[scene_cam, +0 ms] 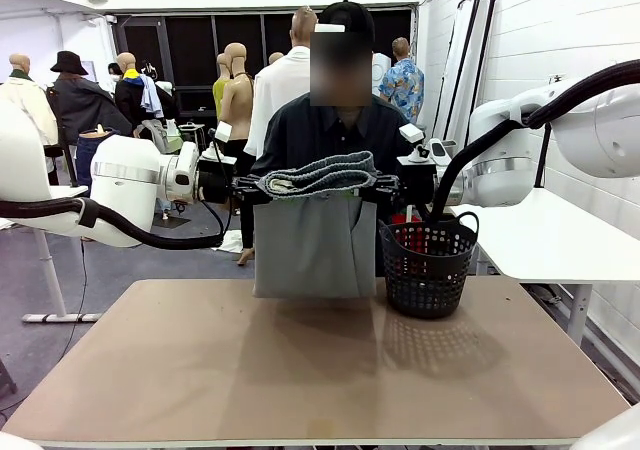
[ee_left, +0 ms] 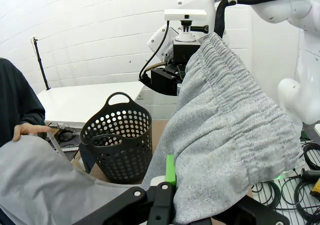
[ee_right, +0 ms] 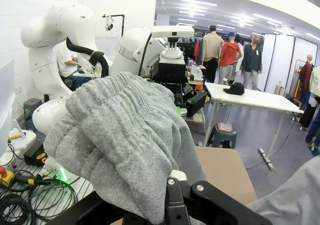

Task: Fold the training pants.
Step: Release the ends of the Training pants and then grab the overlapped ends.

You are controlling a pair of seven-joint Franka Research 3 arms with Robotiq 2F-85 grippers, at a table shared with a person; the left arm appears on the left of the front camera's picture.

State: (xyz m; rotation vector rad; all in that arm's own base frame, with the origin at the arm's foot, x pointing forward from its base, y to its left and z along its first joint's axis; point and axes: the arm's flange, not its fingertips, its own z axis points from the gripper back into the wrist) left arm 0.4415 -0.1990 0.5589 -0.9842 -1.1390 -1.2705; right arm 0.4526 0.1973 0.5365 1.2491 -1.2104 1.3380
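Tabletop — tan, bare along the near side; judged to be kept free as the surface for laying out the fold.

Training pants — light grey jersey, raised over the far half of the table and hung by the gathered waistband, legs drawn back towards the person's hand. Waistband fairly straight between two holds, bunched thick along its whole length. Lower edge close to the table; touching or not, cannot tell. Probably held this way to pull out creases before lowering.

Left gripper — jaws pinched narrow on the waistband's left end; green pad pressed flat against the cloth in the left wrist view.

Right gripper — likewise clamped tight, on the waistband's right end, fabric heaped over the fingers in the right wrist view.

Black mesh basket — upright on the table, just beside the hanging pants on the right, apart from both grippers.

Person — dark shirt, at the far side directly behind the garment; one hand at the edge of the grey cloth, gripping or merely resting, cannot tell.
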